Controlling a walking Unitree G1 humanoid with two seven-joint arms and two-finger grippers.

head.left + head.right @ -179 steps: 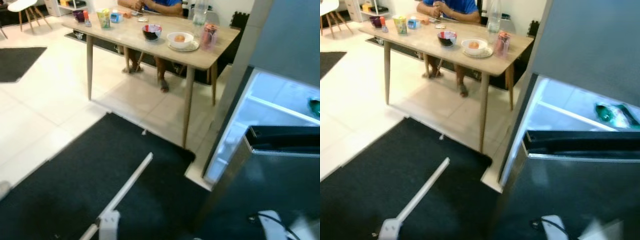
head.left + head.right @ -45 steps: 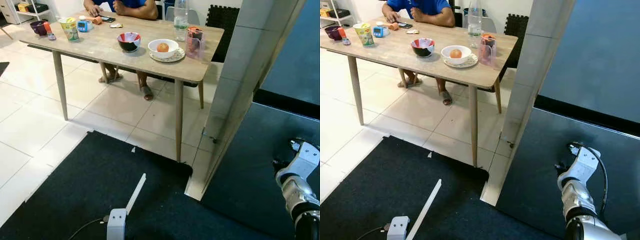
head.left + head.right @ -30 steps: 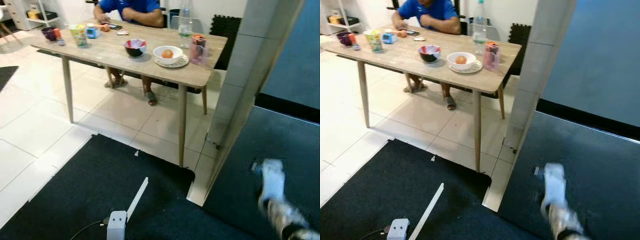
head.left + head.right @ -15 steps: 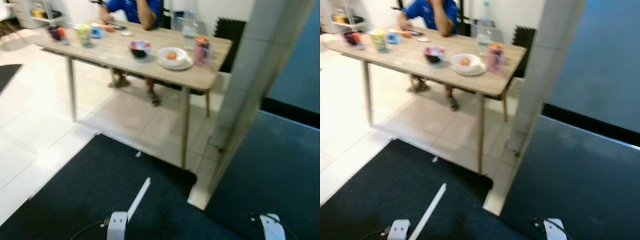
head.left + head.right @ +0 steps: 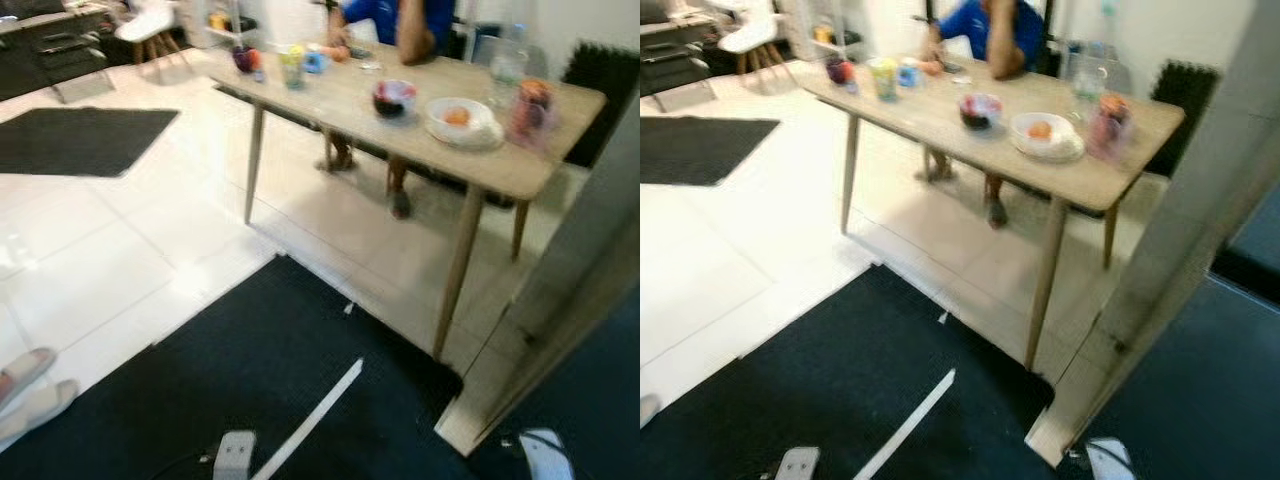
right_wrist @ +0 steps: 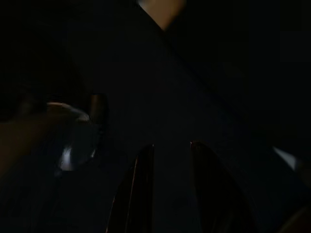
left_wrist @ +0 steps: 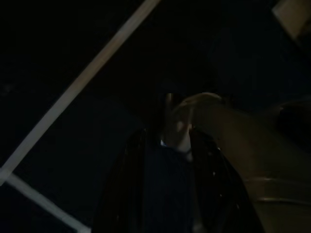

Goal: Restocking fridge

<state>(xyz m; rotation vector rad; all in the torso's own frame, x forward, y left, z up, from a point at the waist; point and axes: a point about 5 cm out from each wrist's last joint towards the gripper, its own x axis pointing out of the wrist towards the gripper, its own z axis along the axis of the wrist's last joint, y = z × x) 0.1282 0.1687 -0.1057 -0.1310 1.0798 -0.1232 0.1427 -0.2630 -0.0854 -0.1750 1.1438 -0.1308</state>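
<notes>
Both arms are moving, low over the dark mat (image 5: 250, 370). Left gripper (image 7: 167, 145) and right gripper (image 6: 167, 150) each have fingers apart, nothing between them. Fridge door (image 5: 1200, 400), beside the right gripper, looks shut. Bowl with an orange (image 5: 1045, 135), bottle (image 5: 1087, 70) and cups sit on the tabletop (image 5: 940, 115), well ahead of both grippers. Stage unclear: items awaiting stocking, or leftovers.

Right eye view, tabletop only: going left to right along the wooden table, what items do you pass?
Dark purple cup → yellow-green cup → small blue object → dark bowl → white bowl holding an orange → pink pitcher. The clear bottle behind overlaps, so I leave it out.
</notes>
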